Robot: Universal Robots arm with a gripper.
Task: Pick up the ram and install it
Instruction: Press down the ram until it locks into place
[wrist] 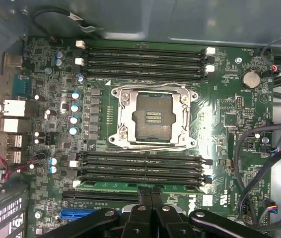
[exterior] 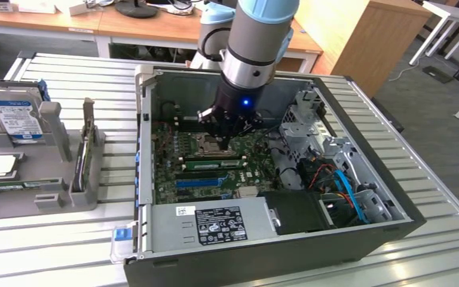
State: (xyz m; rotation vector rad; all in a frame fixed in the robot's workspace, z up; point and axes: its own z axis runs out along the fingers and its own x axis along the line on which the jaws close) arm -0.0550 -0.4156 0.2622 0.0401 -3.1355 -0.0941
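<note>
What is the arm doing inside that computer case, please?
The gripper is down inside the open case, over the motherboard. Its jaws are shut, just above the top edge of the ram, which sits in a slot beside the empty CPU socket. A hard drive stands in a grey holder on the exterior view's left.

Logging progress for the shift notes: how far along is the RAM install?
The ram already sits in a motherboard slot beside the CPU socket. The shut gripper is right over its top edge. Whether the stick is fully seated cannot be told.
</note>
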